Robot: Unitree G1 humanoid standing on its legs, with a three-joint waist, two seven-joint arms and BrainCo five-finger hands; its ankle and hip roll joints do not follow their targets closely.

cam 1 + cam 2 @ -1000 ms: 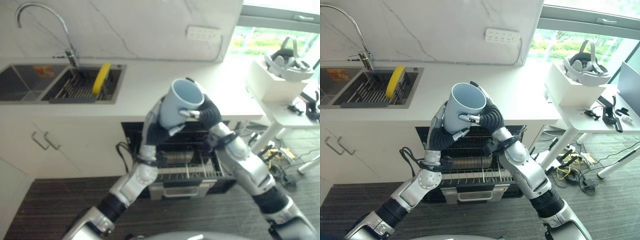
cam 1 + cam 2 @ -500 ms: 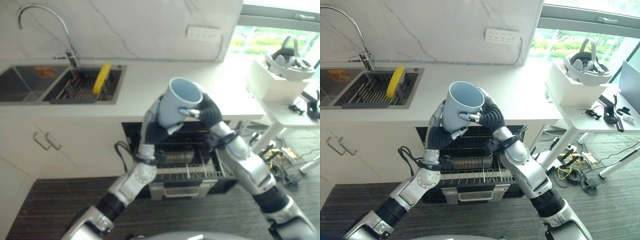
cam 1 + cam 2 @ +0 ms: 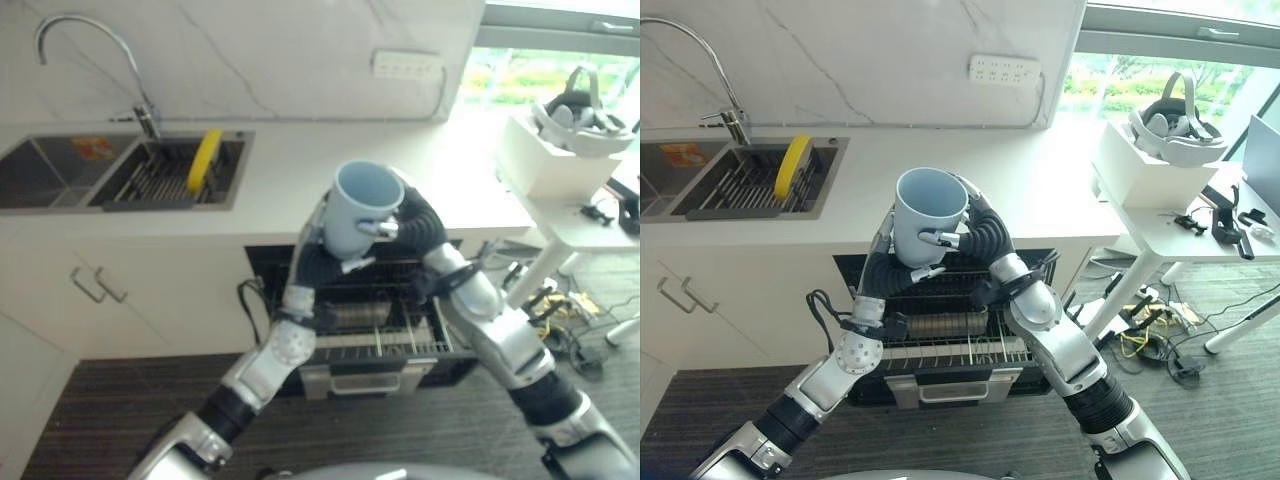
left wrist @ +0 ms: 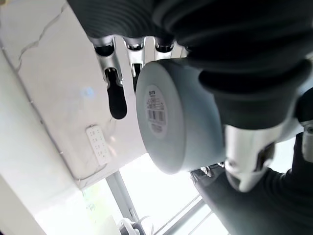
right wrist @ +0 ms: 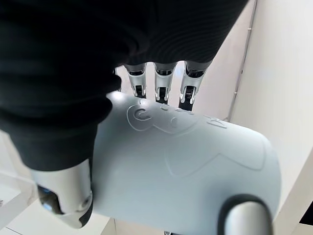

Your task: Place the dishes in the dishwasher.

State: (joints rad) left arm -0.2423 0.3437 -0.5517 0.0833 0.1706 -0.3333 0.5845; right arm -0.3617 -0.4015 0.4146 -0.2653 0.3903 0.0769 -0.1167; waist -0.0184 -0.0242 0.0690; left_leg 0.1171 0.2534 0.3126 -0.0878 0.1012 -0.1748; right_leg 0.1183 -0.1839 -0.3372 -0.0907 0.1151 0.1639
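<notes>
Dishwasher rack [image 3: 950,345] open below; right hand [image 3: 975,235] grips pale-blue cup [image 3: 928,215], left hand [image 3: 885,262] cradles it.

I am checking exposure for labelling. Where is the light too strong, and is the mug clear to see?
Left eye view: the window at upper right is washed out, the mug is clear. Left wrist view: white glare from the window behind the mug. Right wrist view: soft light, no glare.

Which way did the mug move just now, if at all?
No: the mug stays at the counter front edge, only tipped slightly more upright.
</notes>
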